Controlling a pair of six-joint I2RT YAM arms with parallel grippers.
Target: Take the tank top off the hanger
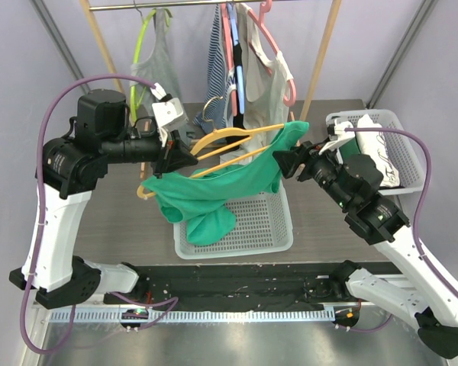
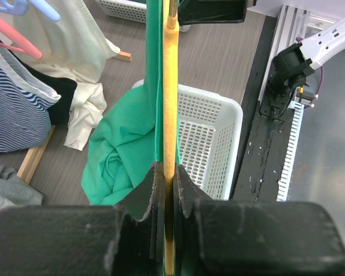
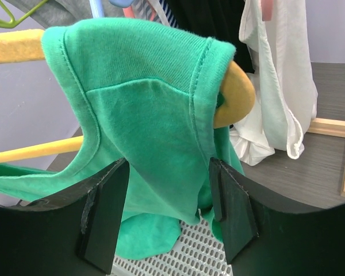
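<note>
A green tank top [image 1: 214,191] hangs on a yellow hanger [image 1: 229,136] held in the air above a white basket. My left gripper [image 1: 185,158] is shut on the hanger's left part. In the left wrist view the yellow bar [image 2: 170,86] runs straight out from between the jaws of that gripper [image 2: 168,172], with the green cloth [image 2: 123,144] draped to its left. My right gripper [image 1: 284,162] is at the hanger's right end. In the right wrist view this gripper [image 3: 169,195] stands open, its fingers on either side of the tank top's shoulder [image 3: 149,115], which the hanger tip [image 3: 236,95] sticks out past.
A white perforated basket [image 1: 267,229] sits on the table under the garment. A second basket [image 1: 412,152] with white cloth stands at the right. Behind, a rack [image 1: 320,53] carries several hanging garments [image 1: 244,69] on coloured hangers.
</note>
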